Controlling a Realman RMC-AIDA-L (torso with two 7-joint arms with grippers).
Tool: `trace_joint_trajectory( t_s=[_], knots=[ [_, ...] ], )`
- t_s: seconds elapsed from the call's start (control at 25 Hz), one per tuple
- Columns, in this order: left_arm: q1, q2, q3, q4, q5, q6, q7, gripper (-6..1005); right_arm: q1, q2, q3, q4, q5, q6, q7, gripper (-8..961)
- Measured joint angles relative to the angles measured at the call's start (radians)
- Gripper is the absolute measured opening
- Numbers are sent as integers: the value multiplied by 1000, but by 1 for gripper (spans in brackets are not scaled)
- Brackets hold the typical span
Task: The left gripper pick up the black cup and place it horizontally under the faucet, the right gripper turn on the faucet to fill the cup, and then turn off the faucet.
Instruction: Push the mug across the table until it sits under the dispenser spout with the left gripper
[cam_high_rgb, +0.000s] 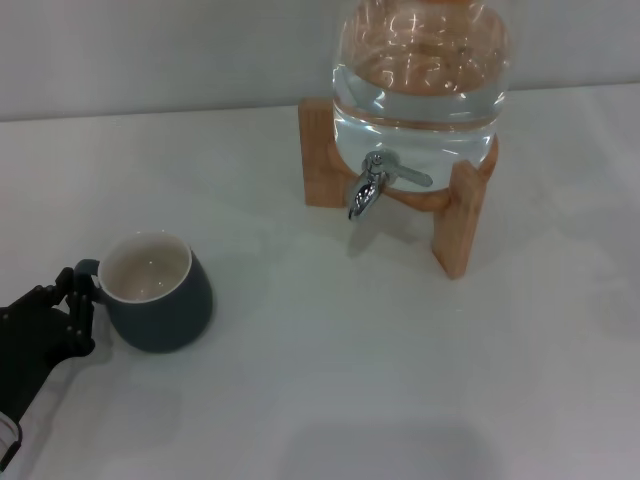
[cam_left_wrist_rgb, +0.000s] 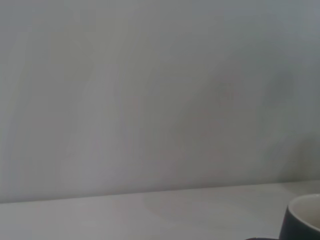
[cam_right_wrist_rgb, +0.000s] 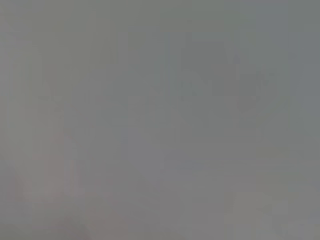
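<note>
1. Right now the left gripper (cam_high_rgb: 72, 300) sits at the near-left corner of the white table (cam_high_rgb: 330, 370), its black jointed fingers (cam_high_rgb: 80, 305) touching the small loop handle (cam_high_rgb: 87, 270) of the black cup (cam_high_rgb: 160, 292). The fingers look curled narrowly about the handle, but whether they truly clamp it I cannot tell.
2. The cup stands upright, cream inside showing and seemingly empty, well apart from the faucet (cam_high_rgb: 372, 186), which lies farther back and to the robot's right.
3. The faucet is a small chrome tap on a clear water jug (cam_high_rgb: 420, 75) held in a wooden stand (cam_high_rgb: 460, 225); its thin lever (cam_high_rgb: 405, 175) points toward the right, and no water shows at the spout.
4. The step in hand appears to be securing the cup, so the task is barely begun.
5. To do it well, I judge the fingers should close fully on the handle before any lift, since a squat rounded mug gripped only by its loop may swing or tip.
6. The lift should probably be gentle, keeping the mouth level, then carry the cup to sit directly beneath the spout, clear of the stand's front leg.
7. The left wrist view shows only the cup's rim at one edge, against a plain wall.
8. The right gripper is not visible anywhere; the right wrist view is featureless grey.
</note>
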Motion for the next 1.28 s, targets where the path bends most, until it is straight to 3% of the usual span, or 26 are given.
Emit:
trace_joint_trajectory(
  t_s=[1.28],
  knots=[
    [-17, -2, 0, -6, 0, -23, -2, 101, -2, 0, 2, 1, 0, -4, 0, 842]
  ],
)
